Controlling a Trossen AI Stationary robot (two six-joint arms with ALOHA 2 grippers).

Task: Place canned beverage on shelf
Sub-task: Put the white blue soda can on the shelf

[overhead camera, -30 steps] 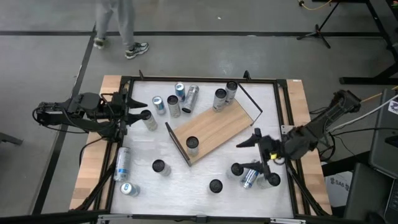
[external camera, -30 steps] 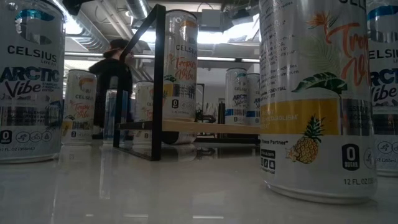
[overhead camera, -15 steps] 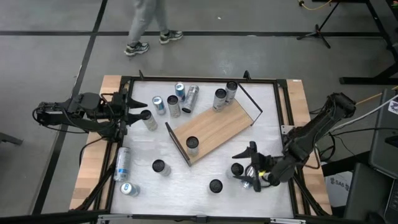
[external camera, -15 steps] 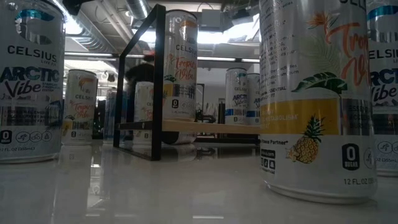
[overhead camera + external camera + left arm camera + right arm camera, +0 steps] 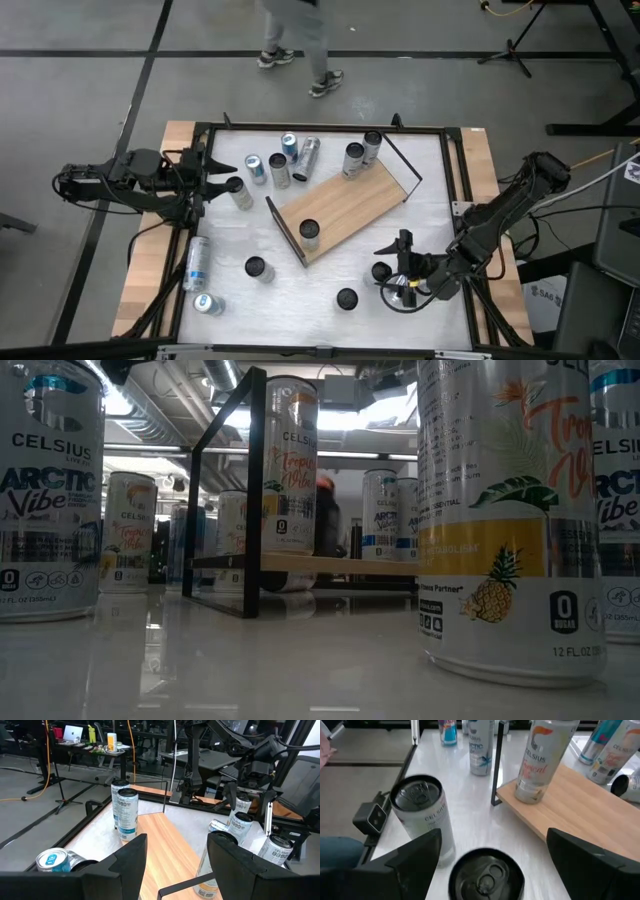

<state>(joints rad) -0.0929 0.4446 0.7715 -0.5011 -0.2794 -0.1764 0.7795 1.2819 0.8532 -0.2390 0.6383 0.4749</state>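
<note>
While the left arm waits at the table's left edge with its left gripper partly spread and holding nothing, the right gripper hangs low at the near right of the table, its fingers wide apart and empty. In the right wrist view a dark-topped can stands directly between those two fingers, untouched, with a second upright Celsius can just beside it. The shelf, a light wood-grain board with a thin black frame at each short end, lies at an angle in the middle of the white table. One upright can stands on the board near its left end; two more stand at its far right corner, though whether they rest on the board or just off it cannot be told. From above, about fourteen cans can be counted in all. Four cluster near the far edge left of the shelf, and one stands close to the left gripper. One lies on its side by the left edge, the one nearer stands upright, and single upright cans stand in front of the shelf and toward the near middle. A person walks on the floor beyond the table.
</note>
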